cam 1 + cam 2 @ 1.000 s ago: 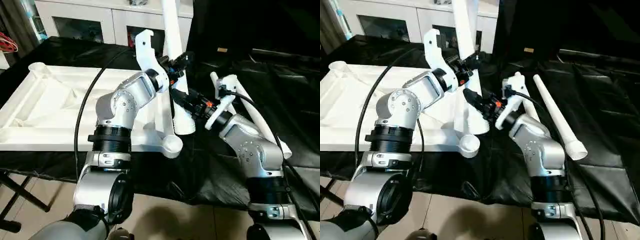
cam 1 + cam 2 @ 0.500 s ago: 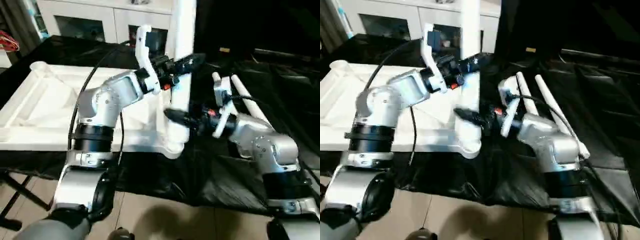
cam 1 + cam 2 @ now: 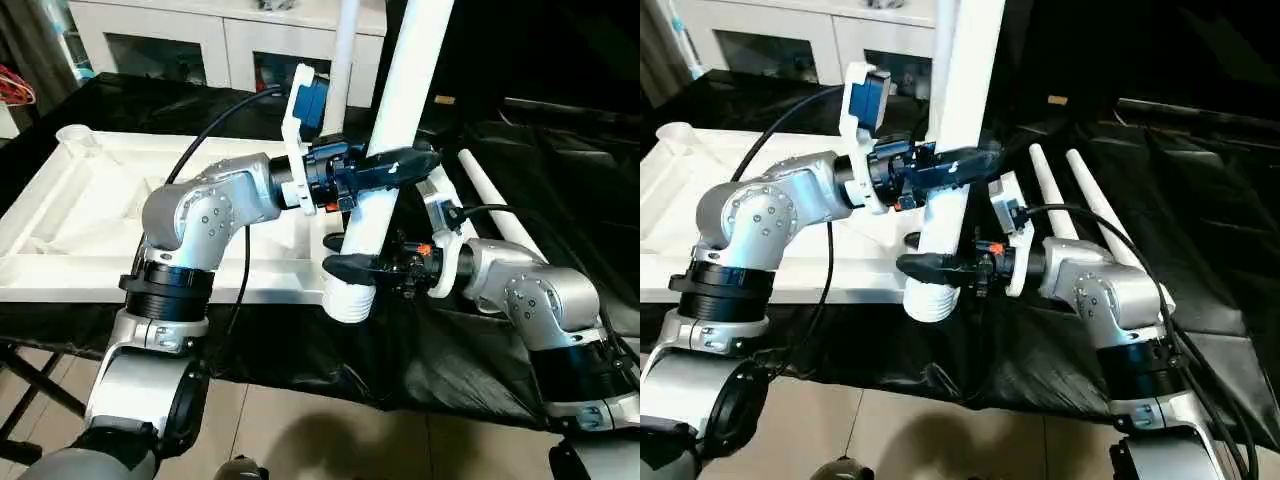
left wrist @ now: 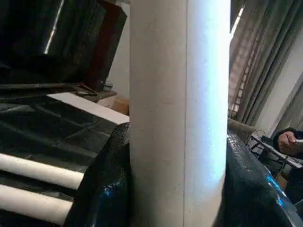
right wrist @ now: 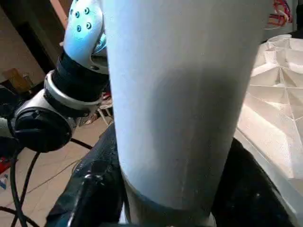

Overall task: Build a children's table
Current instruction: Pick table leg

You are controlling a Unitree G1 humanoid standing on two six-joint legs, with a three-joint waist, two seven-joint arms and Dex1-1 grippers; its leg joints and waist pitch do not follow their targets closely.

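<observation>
White cabinet (image 3: 225,40) (glass-fronted), tan floor (image 3: 330,440)

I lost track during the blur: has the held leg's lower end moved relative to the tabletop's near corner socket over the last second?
Yes. The leg has swung more upright, and its lower end now sits at the tabletop's near corner socket, held by both grippers.

No readable text, labels, brands, numbers or signs anywhere. Small pale tag (image 3: 445,99) on far black cloth, right of upright leg: too small to read.

White leg (image 3: 400,120), white ribbed tabletop (image 3: 90,200) (black cloth (image 3: 560,150) beneath), black fingers (image 3: 352,266).
</observation>
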